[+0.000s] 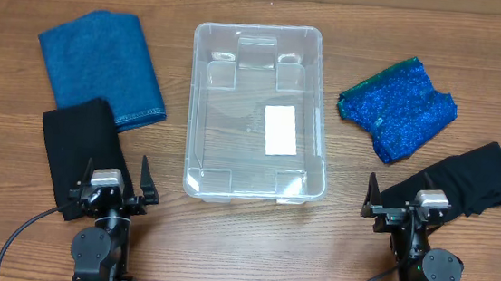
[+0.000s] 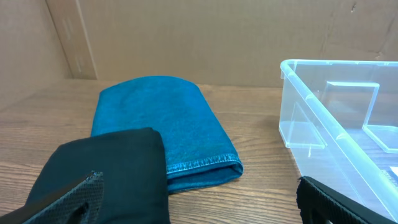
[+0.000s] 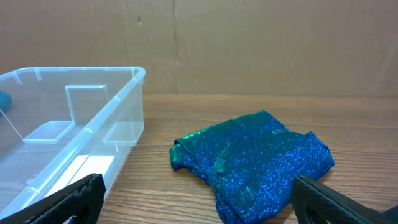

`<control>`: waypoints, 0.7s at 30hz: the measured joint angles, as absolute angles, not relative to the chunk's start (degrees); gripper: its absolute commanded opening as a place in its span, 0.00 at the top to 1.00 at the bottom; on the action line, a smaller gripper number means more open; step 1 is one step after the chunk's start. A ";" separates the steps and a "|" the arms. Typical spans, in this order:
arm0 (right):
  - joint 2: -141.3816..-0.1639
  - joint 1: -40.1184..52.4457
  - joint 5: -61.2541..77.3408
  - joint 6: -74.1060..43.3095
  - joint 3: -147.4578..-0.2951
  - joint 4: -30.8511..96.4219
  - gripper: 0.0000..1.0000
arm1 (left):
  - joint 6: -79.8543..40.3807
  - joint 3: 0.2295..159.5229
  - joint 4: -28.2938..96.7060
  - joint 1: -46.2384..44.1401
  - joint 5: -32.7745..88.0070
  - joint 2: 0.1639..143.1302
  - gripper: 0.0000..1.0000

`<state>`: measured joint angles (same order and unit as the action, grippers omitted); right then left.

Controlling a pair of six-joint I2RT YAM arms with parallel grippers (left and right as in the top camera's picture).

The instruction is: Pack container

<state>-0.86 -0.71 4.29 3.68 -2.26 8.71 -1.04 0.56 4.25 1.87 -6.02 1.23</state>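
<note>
At the centre of the overhead view you have the clear, colourless rectangular plastic container (image 1: 232, 139), standing open on the wooden table (image 1: 241, 249) with a white rectangular label (image 1: 280, 129) on its bottom and nothing else showing inside.

To its upper left lies a folded blue denim garment (image 1: 101, 65). A folded black cloth (image 1: 81, 148) sits at the garment's lower edge. From the left wrist camera this cloth covers the garment's near corner and is itself cut off by the bottom of the frame.

The left gripper (image 1: 116, 185) stands over the lower end of that cloth and hides it from above. Its jaws are wide apart. In the wrist view only the dark fingers (image 2: 68, 199) poke in at the bottom corners, and the container runs off the right edge.

On the right, a crumpled sparkly blue-green fabric (image 1: 399, 111) lies close beside the container. Below it is a second black cloth (image 1: 470, 178), with its lower left end under the right gripper (image 1: 416, 208). You can see those jaws spread too, though from above the outer finger is hard to pick out against the black cloth. The right wrist view cuts the container at the left edge.
</note>
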 measured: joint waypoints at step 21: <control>-0.86 -0.69 4.54 2.52 -2.26 8.71 0.00 | -1.04 0.56 4.25 1.87 -6.00 1.23 0.00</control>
<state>-0.86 -0.69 4.54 2.52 -2.26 8.71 -1.04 0.56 4.25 1.87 -6.00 1.23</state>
